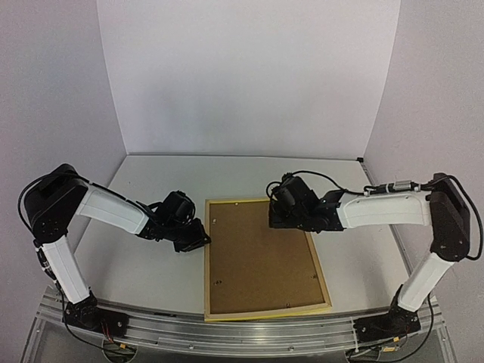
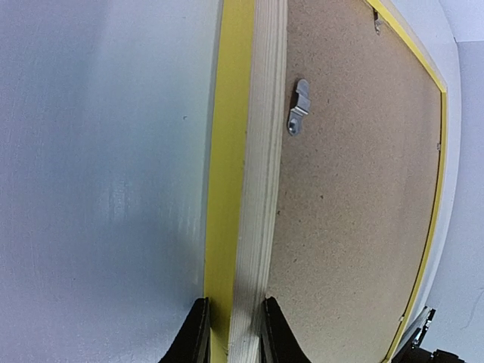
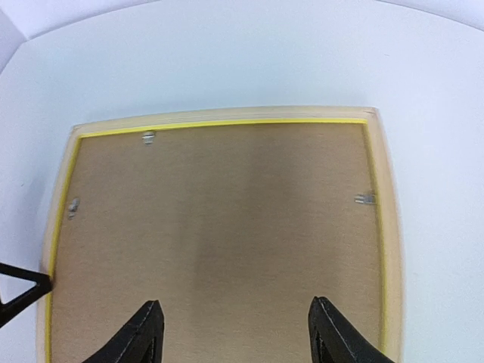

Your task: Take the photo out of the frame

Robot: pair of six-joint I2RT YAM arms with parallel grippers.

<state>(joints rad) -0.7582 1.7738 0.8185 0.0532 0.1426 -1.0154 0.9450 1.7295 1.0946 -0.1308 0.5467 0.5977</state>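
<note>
Frame point(image 2: 259, 189) lying back-up: left fingers point(image 2: 278, 336) clamped on its side rail, right fingers point(image 3: 141, 338) apart over the brown backing board point(image 3: 219, 249).

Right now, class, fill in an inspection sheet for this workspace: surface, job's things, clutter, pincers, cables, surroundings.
Surface: white table.
Job's things: frame face down, brown backing up, metal clips at its edges; photo hidden.
Clutter: nothing seen.
Pincers: left pincer shut on the frame's left rail; right pincer open above the backing.
Cables: black cable loops over the right arm.
Surroundings: white walls; metal rail at the near edge.
</note>
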